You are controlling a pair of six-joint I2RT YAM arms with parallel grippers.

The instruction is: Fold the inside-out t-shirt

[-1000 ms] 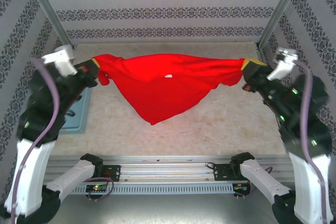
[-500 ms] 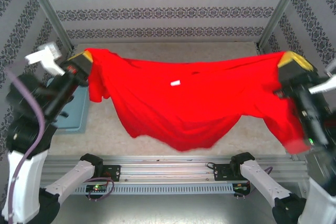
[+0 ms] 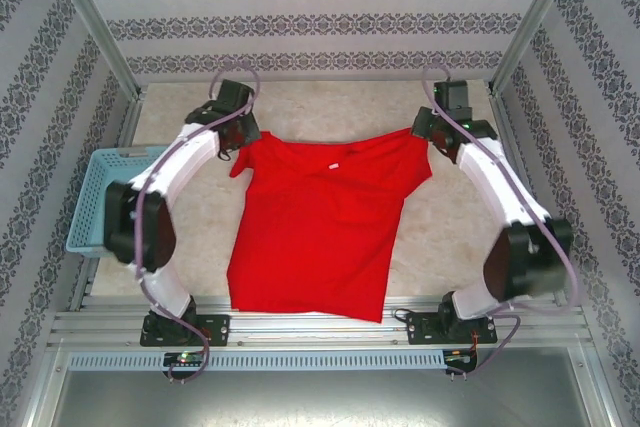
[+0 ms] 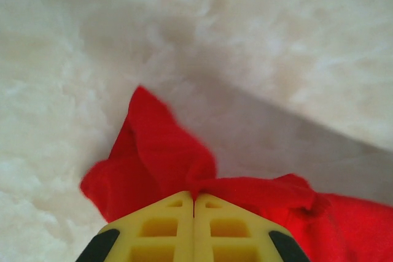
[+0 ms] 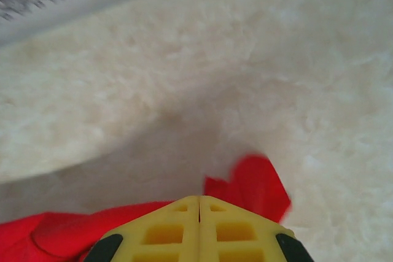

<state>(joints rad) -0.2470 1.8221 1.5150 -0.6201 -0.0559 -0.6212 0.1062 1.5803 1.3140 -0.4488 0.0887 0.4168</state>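
Observation:
The inside-out t-shirt (image 3: 315, 227) is plain red and is held spread by its shoulders above the pale table (image 3: 450, 237), collar end far, hem near the front rail. A small white tag (image 3: 332, 164) shows near the collar. My left gripper (image 3: 237, 142) is at the shirt's far left shoulder, shut on the cloth. In the left wrist view its yellow fingers (image 4: 172, 225) are pressed together at the left gripper's tips (image 4: 194, 196), with red cloth (image 4: 153, 151) bunched in front. My right gripper (image 3: 422, 132) is shut on the far right shoulder. In the right wrist view, cloth (image 5: 258, 185) sticks out past the right gripper's tips (image 5: 199, 199).
A light blue mesh basket (image 3: 105, 197) stands at the table's left edge, apart from the shirt. Metal frame posts (image 3: 95, 22) rise at the back corners before patterned walls. The aluminium rail (image 3: 320, 332) with the arm bases runs along the near edge.
Both arms swung from the near side, where they held the shirt stretched in the air, out to the far side. The shirt's shoulder end is now lower but not yet on the table, still gripped at both shoulders.

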